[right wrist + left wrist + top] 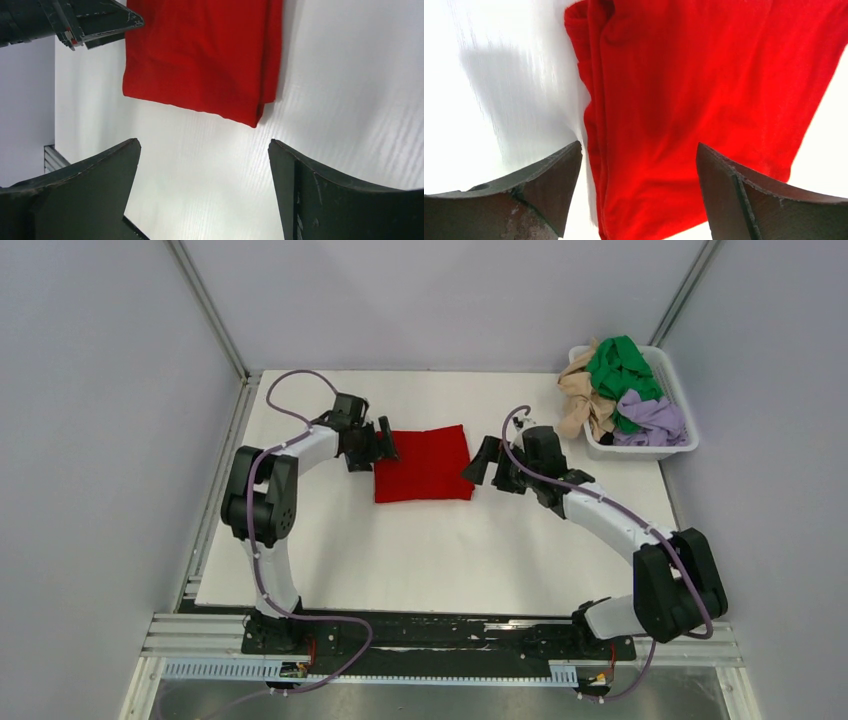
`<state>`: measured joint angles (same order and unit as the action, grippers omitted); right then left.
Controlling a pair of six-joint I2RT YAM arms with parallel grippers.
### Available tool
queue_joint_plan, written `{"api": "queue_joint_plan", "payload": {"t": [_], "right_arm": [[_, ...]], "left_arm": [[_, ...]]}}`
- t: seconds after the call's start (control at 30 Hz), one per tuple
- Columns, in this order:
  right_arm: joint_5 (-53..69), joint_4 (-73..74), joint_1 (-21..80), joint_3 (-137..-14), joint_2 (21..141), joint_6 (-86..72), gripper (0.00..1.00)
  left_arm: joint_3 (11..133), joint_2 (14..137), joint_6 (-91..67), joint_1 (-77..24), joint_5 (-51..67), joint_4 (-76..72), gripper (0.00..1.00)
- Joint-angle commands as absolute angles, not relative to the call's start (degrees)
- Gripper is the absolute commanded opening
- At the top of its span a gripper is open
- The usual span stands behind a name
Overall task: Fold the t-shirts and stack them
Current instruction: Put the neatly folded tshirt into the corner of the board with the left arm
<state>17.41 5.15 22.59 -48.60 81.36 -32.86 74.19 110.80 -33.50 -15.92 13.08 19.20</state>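
The red t-shirt (423,464) lies folded into a flat rectangle on the white table. It also shows in the left wrist view (684,115) and the right wrist view (200,55). My left gripper (384,444) is open and empty at the shirt's left edge, its jaws straddling that edge (639,165). My right gripper (480,462) is open and empty just right of the shirt, over bare table (205,165). The green t-shirt (620,370), beige-tan t-shirt (583,392) and lavender t-shirt (652,418) lie crumpled in a basket.
The white plastic basket (690,445) stands at the table's back right corner. Grey walls close in the table on three sides. The table's white surface (420,550) lies in front of the shirt. The left gripper's fingers (90,22) show in the right wrist view.
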Motion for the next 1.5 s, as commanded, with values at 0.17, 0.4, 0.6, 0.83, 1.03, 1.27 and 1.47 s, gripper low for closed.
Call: {"api": "queue_joint_plan", "payload": {"t": [0.17,0.4,0.6,0.83,1.03,1.27,1.47], "right_arm": [[6.5,9.3,22.6,-46.5,73.1,-28.3,1.0],[2.9,10.0,22.3,-45.0,71.1,-27.2,1.0],[0.8,10.1,21.2,-44.3,70.4,-26.0,1.0],[-2.9,9.9,19.0,-45.2,72.8,-24.9,1.0],[-2.5,8.8,16.2,-48.3,77.7,-25.8,1.0],[-3.0,7.2,14.0,-49.7,79.9,-25.7,1.0],[-5.0,6.4,12.6,-49.7,81.7,-26.2,1.0]], "left_arm": [[79.8,120.1,-31.8,-17.1,9.6,26.9,0.63],[85.8,123.1,-29.6,-19.0,0.9,34.5,0.06],[94.3,124.3,-24.2,-18.9,-14.8,41.2,0.0],[105.5,129.2,-11.4,-14.5,-24.0,41.9,0.0],[117.3,135.9,-4.3,-8.8,-27.4,42.9,0.0],[130.4,143.8,1.3,-1.8,-29.3,42.4,0.0],[138.7,149.3,3.0,2.1,-31.3,39.7,0.03]]}}
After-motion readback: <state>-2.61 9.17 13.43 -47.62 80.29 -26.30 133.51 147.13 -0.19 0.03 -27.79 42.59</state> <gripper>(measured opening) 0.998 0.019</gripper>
